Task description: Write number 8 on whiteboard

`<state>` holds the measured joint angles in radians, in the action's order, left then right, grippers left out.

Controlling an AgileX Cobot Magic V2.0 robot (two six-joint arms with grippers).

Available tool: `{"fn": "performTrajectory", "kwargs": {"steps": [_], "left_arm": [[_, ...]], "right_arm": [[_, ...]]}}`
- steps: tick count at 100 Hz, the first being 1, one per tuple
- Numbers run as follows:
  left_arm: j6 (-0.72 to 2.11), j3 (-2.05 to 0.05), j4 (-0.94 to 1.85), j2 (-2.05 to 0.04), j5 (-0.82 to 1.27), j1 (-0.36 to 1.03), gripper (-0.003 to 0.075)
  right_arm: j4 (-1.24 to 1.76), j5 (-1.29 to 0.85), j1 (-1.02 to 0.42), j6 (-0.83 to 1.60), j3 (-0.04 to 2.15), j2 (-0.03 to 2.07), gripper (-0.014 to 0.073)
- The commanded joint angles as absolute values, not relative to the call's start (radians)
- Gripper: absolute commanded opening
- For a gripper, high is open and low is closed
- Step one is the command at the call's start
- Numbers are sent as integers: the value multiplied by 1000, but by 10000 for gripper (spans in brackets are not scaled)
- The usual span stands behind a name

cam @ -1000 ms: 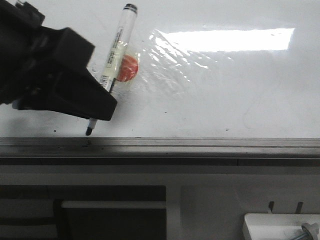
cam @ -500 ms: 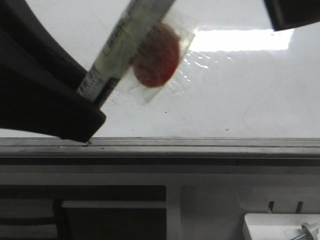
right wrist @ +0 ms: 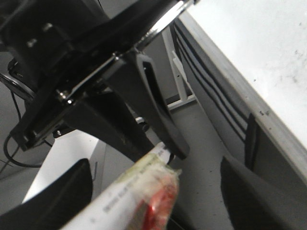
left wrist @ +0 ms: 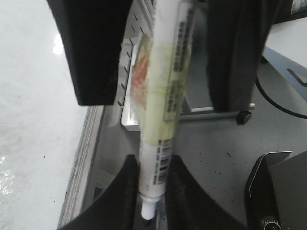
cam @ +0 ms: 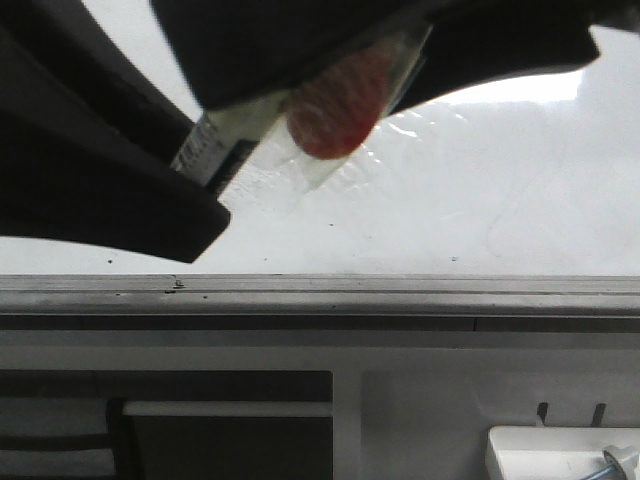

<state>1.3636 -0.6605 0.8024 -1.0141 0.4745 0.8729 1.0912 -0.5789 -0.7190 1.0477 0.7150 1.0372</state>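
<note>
The whiteboard (cam: 480,180) (left wrist: 33,120) (right wrist: 259,43) is glossy white with a grey edge rail (cam: 400,295). The number 8 is out of view. My left gripper (cam: 120,200) (left wrist: 152,165) is shut on a white marker (cam: 215,145) (left wrist: 165,96) near its tip, off the board's edge. A red disc (cam: 335,105) (right wrist: 160,211) is taped to the marker's barrel. My right gripper (cam: 380,40) (right wrist: 154,167) is open, with one finger on each side of the marker's upper end and a gap on both sides.
A white box with a bolt (cam: 560,450) sits low at the right, below the rail. Under the rail is a dark opening (cam: 220,420). The left wrist view shows grey floor, a caster (left wrist: 244,116) and a black housing (left wrist: 273,191).
The left gripper lifted the marker off the board's edge, towards the camera. The right gripper came in from the upper right and now straddles the marker's upper end.
</note>
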Motion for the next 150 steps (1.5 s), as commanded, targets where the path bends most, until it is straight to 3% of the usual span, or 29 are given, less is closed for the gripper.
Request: {"fn": "performTrajectory", "kwargs": {"steps": [1, 27, 41, 48, 61, 68, 85, 110, 128, 150], "left_arm": [[1364, -695, 836, -998, 431, 881, -20], [1364, -695, 836, -1000, 427, 881, -20], [1360, -695, 913, -996, 391, 881, 3], [1360, -695, 959, -979, 376, 881, 111], [1266, -695, 985, -920, 369, 868, 431], [1201, -690, 977, -869, 367, 843, 496], [1114, -646, 978, -686, 340, 741, 418], [989, -514, 987, -426, 324, 600, 283], [989, -435, 995, -361, 326, 583, 165], [989, -393, 1037, -361, 361, 583, 86]], "right_arm": [[1181, -570, -719, 1076, 750, 1045, 419], [1194, -576, -719, 1076, 750, 1071, -50], [1192, -563, -719, 1076, 750, 1071, -53], [1188, -541, -719, 1076, 750, 1056, -53], [1132, -528, -719, 1076, 750, 1004, -53], [1084, -528, -719, 1072, 748, 963, -50], [892, -503, -719, 1017, 746, 844, -41], [267, -418, -719, 828, 746, 733, -41], [348, -302, -719, 828, 746, 739, -43], [406, -323, -719, 828, 746, 750, -43]]}}
